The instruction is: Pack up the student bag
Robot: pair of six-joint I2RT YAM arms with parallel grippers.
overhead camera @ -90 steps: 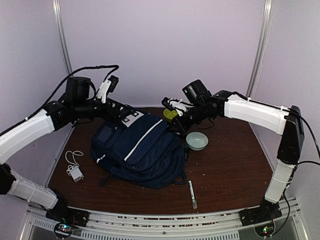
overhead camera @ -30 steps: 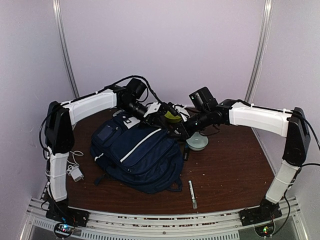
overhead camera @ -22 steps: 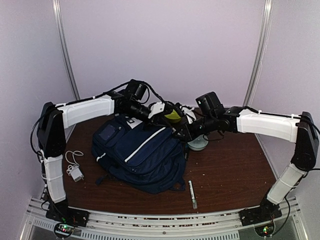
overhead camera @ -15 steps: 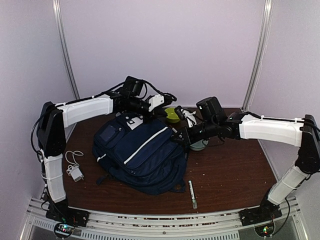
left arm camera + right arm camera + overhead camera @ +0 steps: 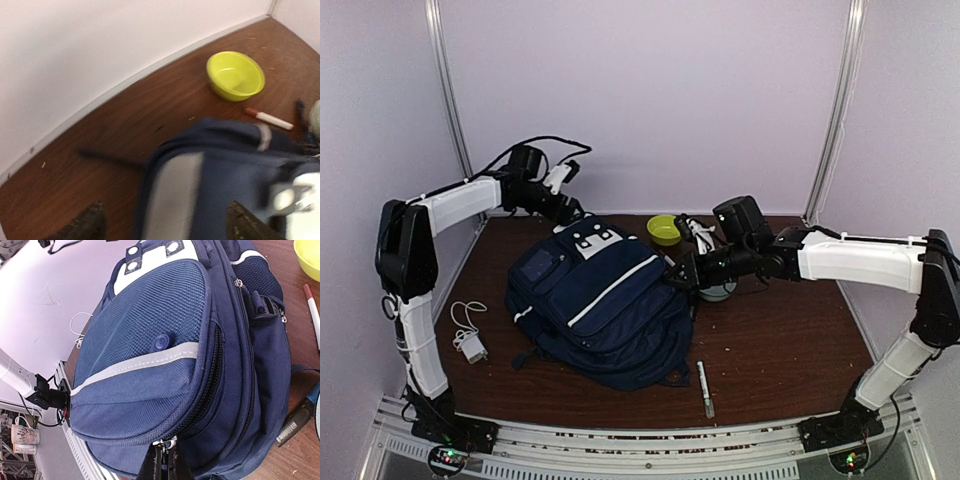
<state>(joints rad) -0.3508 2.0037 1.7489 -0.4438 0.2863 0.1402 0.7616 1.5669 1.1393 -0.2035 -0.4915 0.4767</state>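
Note:
The student bag [image 5: 605, 300] is a navy backpack with a white stripe, lying flat in the middle of the table. My left gripper [image 5: 570, 210] hovers at its top end by the white patch [image 5: 590, 238]. In the left wrist view it [image 5: 167, 220] stands open, fingers wide apart over the patch [image 5: 175, 195], holding nothing. My right gripper [image 5: 678, 278] is at the bag's right side. The right wrist view shows it [image 5: 164, 465] shut on a metal zipper pull [image 5: 167, 442] of the bag [image 5: 165, 340], whose front pocket zipper is closed.
A yellow bowl [image 5: 664, 230] [image 5: 235, 75] stands behind the bag, with a white marker [image 5: 267, 118] beside it. A pale bowl [image 5: 720, 290] sits under my right arm. A pen [image 5: 705, 388] lies near the front, and a white charger with cable [image 5: 470, 340] at left.
My left gripper was shut near the yellow bowl; it has since opened and swung back left to the bag's top end. The right arm has stayed on the bag's side.

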